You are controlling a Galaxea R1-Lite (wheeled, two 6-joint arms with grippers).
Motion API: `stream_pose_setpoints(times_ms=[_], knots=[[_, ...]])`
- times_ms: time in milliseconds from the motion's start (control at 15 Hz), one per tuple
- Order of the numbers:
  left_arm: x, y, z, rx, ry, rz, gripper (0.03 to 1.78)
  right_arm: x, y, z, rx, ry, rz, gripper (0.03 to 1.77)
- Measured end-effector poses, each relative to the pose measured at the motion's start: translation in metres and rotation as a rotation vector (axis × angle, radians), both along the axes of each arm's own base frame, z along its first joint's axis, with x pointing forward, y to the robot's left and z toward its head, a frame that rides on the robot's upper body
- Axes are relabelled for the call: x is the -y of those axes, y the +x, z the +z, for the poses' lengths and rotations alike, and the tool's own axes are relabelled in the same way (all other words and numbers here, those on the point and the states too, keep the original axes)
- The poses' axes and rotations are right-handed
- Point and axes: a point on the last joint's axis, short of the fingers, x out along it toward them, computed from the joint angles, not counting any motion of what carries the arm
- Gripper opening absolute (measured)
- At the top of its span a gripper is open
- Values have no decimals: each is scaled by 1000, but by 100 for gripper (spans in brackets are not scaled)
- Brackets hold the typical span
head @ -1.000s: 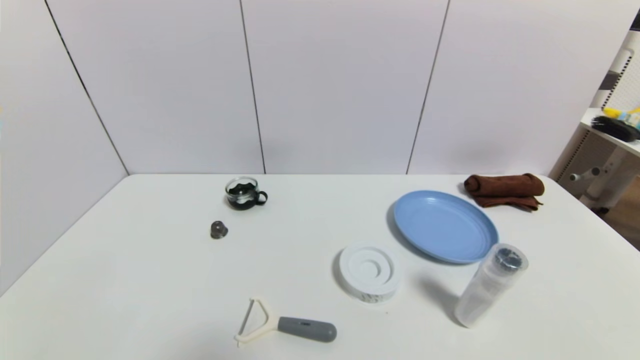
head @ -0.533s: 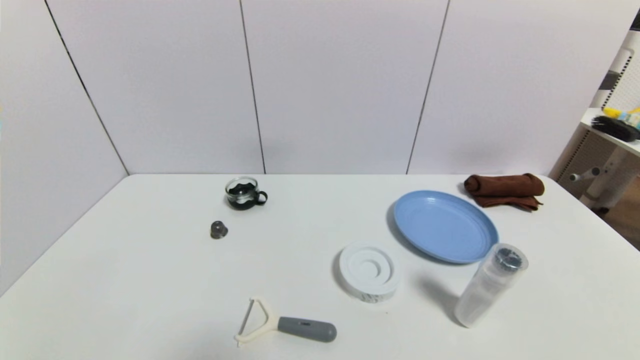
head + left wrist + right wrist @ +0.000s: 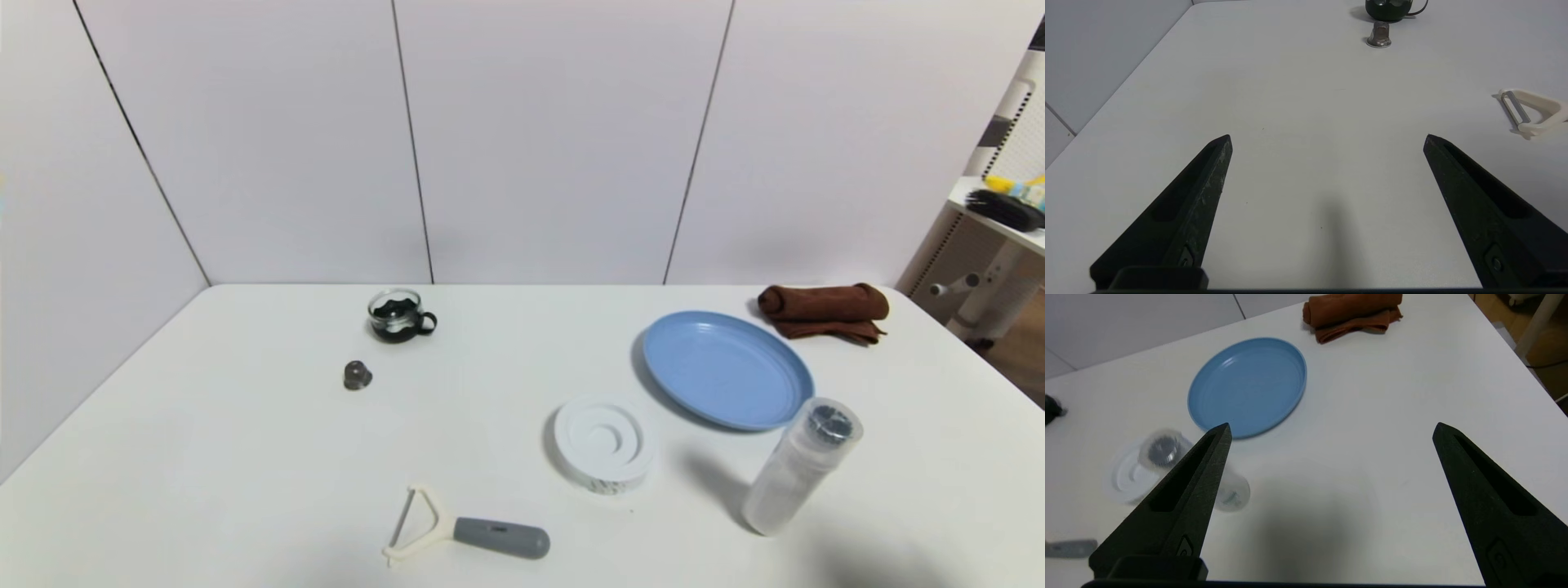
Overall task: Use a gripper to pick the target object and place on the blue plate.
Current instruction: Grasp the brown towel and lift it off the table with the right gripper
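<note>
In the head view, the brown rolled cloth (image 3: 823, 310) lies at the table's (image 3: 245, 457) far right corner, just behind the blue plate (image 3: 727, 367) and apart from it; neither gripper shows here. In the left wrist view, the left gripper (image 3: 1327, 139) hangs over bare table with fingers spread wide, holding nothing. In the right wrist view, the right gripper (image 3: 1331, 430) hovers above the table, fingers wide apart and empty, with the plate (image 3: 1248, 387) and cloth (image 3: 1352, 313) farther off.

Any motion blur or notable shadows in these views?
Right wrist view: clear plastic bottle and white ringed disc smeared; open right claw shadows the white table. Left wrist view: sharp, faint shadow under the left claw. Head view: sharp, soft shadows.
</note>
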Motion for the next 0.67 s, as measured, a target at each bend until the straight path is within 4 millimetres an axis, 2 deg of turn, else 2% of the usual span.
stream_pose_setpoints(times_ms=[133, 333, 467, 667], knots=[[0, 0, 0, 0, 0, 0, 169, 4, 35, 23, -40, 55, -30, 170], [0, 0, 0, -1, 0, 0, 169, 12, 95, 46, -120, 136, -73, 170], [0, 0, 0, 0, 0, 0, 169, 17, 135, 51, -172, 183, -98, 170], [0, 0, 0, -1, 0, 0, 169, 24, 192, 47, -235, 221, -153, 170]])
